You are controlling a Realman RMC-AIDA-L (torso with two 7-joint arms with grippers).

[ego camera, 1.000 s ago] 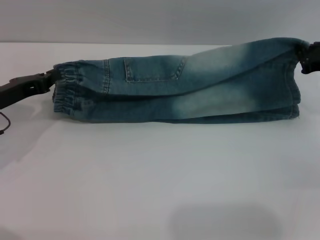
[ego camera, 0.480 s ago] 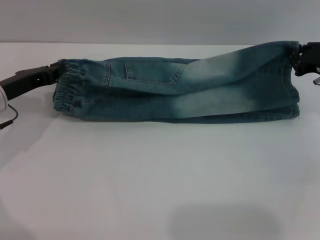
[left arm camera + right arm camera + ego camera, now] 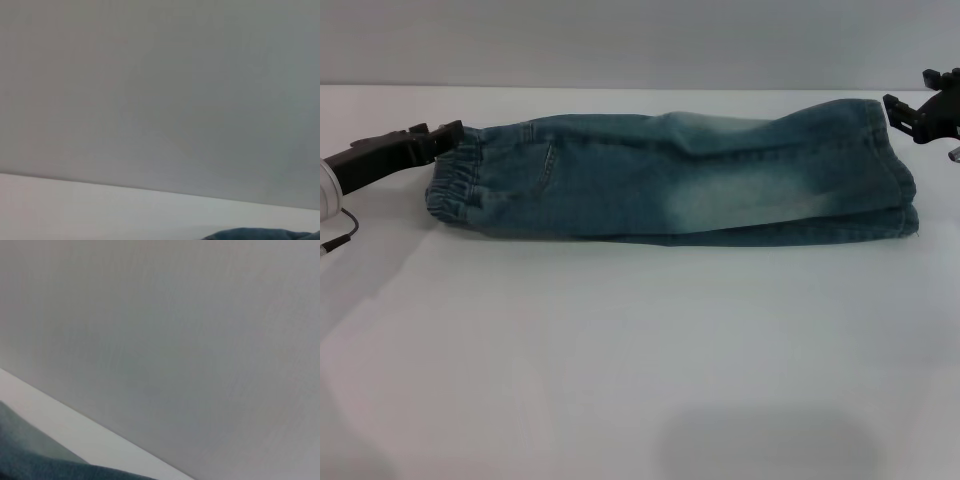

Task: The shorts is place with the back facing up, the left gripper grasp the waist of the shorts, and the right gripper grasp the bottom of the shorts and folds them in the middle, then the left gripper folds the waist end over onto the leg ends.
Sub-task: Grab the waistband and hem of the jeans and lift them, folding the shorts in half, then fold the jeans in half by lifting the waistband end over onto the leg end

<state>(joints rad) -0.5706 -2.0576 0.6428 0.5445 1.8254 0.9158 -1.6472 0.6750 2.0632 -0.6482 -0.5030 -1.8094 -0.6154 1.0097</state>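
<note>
The shorts (image 3: 670, 175), faded blue denim, lie folded lengthwise in a long strip across the far part of the white table (image 3: 620, 350). The gathered waist (image 3: 455, 185) is at the left and the leg ends (image 3: 905, 190) are at the right. My left gripper (image 3: 448, 130) sits low at the waist's far corner, open and just touching its edge. At the far corner of the leg ends my right gripper (image 3: 912, 92) hovers open, a little clear of the cloth. A sliver of the shorts (image 3: 260, 234) shows in the left wrist view, and the shorts (image 3: 30, 460) also show in the right wrist view.
A grey wall (image 3: 620, 40) rises behind the table's far edge. A thin black cable (image 3: 342, 235) hangs from the left arm near the table's left side. Bare white tabletop stretches in front of the shorts.
The raised upper layer of denim has dropped flat onto the lower layer, hiding the back pocket. Both grippers have let go; the cloth has fallen away from the right one.
</note>
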